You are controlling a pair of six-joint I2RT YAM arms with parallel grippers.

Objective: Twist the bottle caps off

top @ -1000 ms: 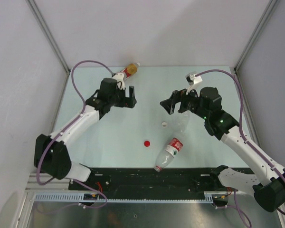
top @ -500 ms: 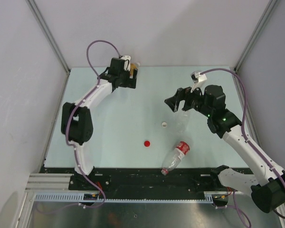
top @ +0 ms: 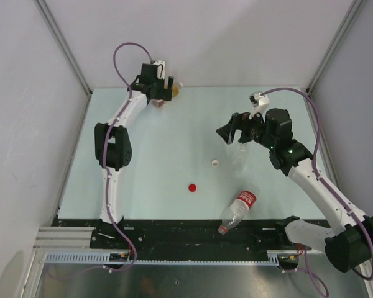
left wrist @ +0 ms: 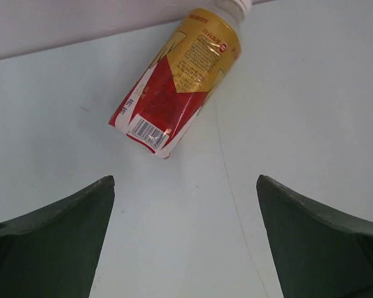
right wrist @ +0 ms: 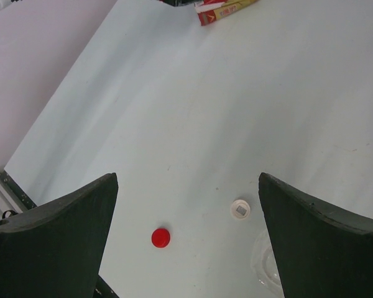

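My left gripper (left wrist: 185, 186) has swung from the middle of the pale green table top (top: 149, 155) out to its far left corner. It now hangs with its jaws spread wide and nothing between them, just short of the short amber-filled plastic bottle with the red and yellow label (left wrist: 180, 81). That bottle lies on its side, its base end towards my fingers and its small white screw cap (left wrist: 236, 5) still on, pointing away at the far wall. I judge this to be the last cap left to undo, and the reach is the opening of that step. My right gripper (right wrist: 188, 180) has barely shifted: it hovers far right of centre, jaws equally wide and empty. Almost under it sits the clear unlabelled plastic bottle (top: 238, 158); I cannot tell whether it stands or lies. Just left of that bottle rests a loose white round cap (right wrist: 240, 210), and nearer and further left lies a loose bright red round cap (right wrist: 161, 237), both flat on the table. The clear plastic bottle with the red and white label (top: 238, 211) has rolled nearer and to the right, and it now lies close to the near edge. What hampers me is the wall: the capped end sits hard by it, so my left gripper has little room to reach the cap.
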